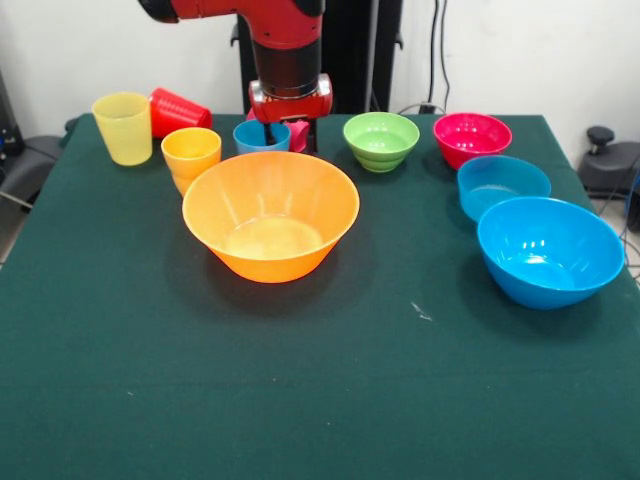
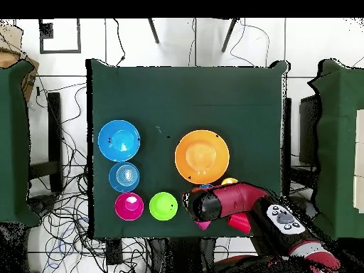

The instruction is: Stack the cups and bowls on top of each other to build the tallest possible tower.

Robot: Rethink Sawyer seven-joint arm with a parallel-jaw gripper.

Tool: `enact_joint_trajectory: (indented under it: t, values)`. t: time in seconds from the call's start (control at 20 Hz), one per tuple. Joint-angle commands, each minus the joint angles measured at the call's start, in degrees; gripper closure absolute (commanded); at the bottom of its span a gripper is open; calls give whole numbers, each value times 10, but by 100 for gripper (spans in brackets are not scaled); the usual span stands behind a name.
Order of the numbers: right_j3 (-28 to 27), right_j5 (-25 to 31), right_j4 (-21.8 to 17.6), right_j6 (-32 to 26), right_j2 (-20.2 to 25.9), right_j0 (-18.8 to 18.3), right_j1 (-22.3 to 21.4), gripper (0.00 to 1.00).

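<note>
Jaw state cannot be told: the gripper (image 1: 287, 128) reaches down at the light blue cup (image 1: 262, 135), its tip hidden. Nearest the front camera sits the large blue bowl (image 1: 549, 250), then the large orange bowl (image 1: 270, 214) (upright, mid-table). Behind come the small blue bowl (image 1: 502, 185), orange cup (image 1: 191, 155), green bowl (image 1: 380, 140), magenta bowl (image 1: 471, 138), yellow cup (image 1: 123, 127) and tipped red cup (image 1: 179, 111). The arm (image 2: 234, 202) descends vertically from above.

Nothing stacked — bowls (image 1: 271, 213) upright, apart; red cup (image 1: 178, 110) tipped over, other cups (image 1: 191, 153) upright.
</note>
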Motion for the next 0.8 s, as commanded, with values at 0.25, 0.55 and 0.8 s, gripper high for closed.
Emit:
enact_joint_trajectory:
  t: [0.25, 0.55, 0.8]
  values:
    - [-39, -27, -35, -22, 34, 4, 8, 100]
    - [-36, -26, -35, -22, 33, 2, 7, 100]
    - [-32, -30, -36, -22, 34, 0, 3, 100]
